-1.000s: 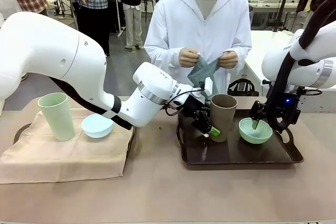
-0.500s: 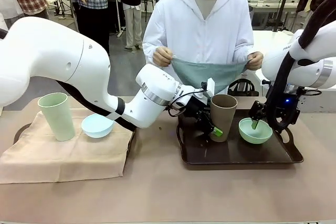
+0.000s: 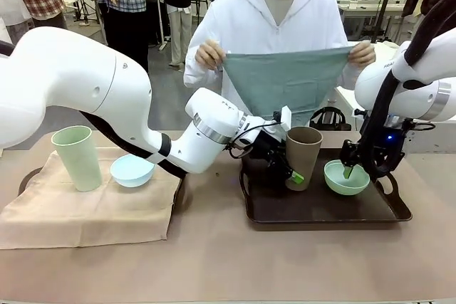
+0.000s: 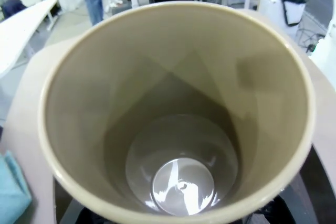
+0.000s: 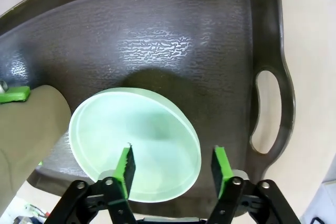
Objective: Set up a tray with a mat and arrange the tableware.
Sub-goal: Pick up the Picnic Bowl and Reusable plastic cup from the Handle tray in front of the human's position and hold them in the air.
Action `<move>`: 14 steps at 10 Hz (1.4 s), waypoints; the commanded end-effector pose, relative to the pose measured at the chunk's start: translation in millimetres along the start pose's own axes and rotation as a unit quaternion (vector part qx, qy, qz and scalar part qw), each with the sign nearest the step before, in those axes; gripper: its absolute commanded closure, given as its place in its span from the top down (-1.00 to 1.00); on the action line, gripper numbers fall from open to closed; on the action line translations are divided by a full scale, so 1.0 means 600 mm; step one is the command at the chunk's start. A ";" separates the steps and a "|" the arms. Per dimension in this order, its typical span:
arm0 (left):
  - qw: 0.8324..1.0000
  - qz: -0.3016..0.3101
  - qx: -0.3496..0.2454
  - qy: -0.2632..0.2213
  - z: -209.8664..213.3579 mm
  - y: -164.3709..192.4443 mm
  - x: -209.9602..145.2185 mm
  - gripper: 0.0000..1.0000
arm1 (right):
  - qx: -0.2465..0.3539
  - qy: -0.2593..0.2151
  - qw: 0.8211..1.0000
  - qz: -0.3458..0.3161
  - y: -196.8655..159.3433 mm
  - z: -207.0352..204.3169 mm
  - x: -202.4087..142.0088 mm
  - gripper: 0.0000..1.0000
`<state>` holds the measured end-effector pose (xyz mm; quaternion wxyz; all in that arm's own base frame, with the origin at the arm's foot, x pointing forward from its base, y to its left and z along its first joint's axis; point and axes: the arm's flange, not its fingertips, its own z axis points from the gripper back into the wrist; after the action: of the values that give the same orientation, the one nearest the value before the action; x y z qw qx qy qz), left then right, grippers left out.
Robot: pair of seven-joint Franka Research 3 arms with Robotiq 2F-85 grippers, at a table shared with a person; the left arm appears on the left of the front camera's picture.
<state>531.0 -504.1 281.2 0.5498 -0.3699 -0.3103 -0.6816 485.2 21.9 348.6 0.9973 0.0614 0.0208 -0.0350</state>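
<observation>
Brown cup (image 3: 303, 153) and pale green bowl (image 3: 347, 179) rest just beside each other on the bare floor of the dark tray (image 3: 320, 223), on the right half of the desk (image 3: 228, 268). The mat (image 3: 285, 80), a grey-green cloth, is held spread by a person's 2 hands (image 3: 209, 53) above the far edge. The left gripper (image 3: 288, 172) lies against the cup's side; whether its jaws have closed on the wall cannot be told. The jaws of the right gripper (image 5: 172, 150) stand apart, astride the bowl's right rim, 1 pad over the hollow and 1 outside, pinching nothing. The pale green cup (image 3: 75, 156) and light blue bowl (image 3: 132, 170) sit close together on a beige cloth (image 3: 85, 211) at the left. Likely hazards: the tapered cup wall may slide from a low side grip and topple against the bowl; a bowl lifted by 1 rim point may swing and drop. The hanging mat could catch on either wrist. The tray's raised rim bars sliding, so each piece probably needs lifting clear. The left arm crosses the middle, so open room lies mainly above the tray and along the desk's near edge.
</observation>
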 end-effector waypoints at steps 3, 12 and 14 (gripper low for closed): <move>1.000 -0.010 0.008 -0.013 0.002 0.003 0.006 -1.00 | 0.014 -0.001 1.000 0.006 -0.005 -0.007 0.000 -1.00; 0.999 0.012 0.050 -0.005 0.129 -0.078 0.102 -1.00 | 0.013 -0.031 0.999 0.034 -0.015 0.180 -0.082 -1.00; 0.996 -0.005 0.084 0.001 0.188 -0.126 0.176 -1.00 | 0.014 -0.041 0.998 0.047 -0.015 0.288 -0.124 -1.00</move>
<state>493.0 -469.5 409.4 0.5678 -0.3333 -0.3551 -0.6637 422.5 1.6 502.8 0.9969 0.0748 -0.0236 -0.0055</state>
